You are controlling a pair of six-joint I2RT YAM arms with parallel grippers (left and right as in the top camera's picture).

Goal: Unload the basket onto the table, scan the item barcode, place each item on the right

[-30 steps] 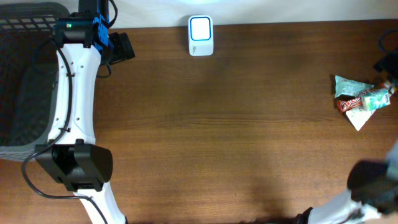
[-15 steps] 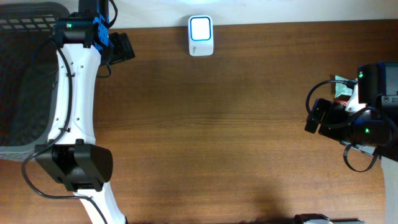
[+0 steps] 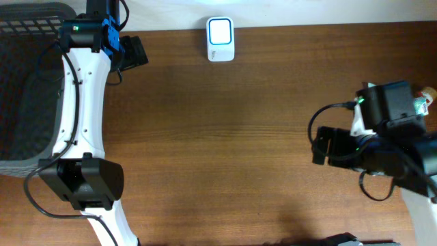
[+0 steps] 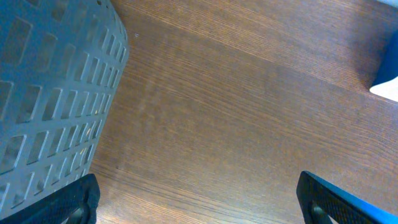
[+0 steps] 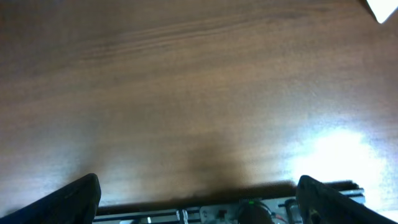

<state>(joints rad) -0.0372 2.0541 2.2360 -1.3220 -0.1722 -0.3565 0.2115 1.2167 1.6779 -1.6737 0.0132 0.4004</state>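
While my right gripper hovers over the bare brown wooden table toward 3 o'clock, fingers spread wide with nothing between them, the crinkly green-and-white snack packet lies at the 3 o'clock edge, mostly hidden under my right arm, only a corner showing. Left gripper at 11 o'clock is also spread wide and empty, just beside the dark grey plastic mesh basket. White box-shaped scanner with blue-lit face stands at 12 o'clock, well apart from both.
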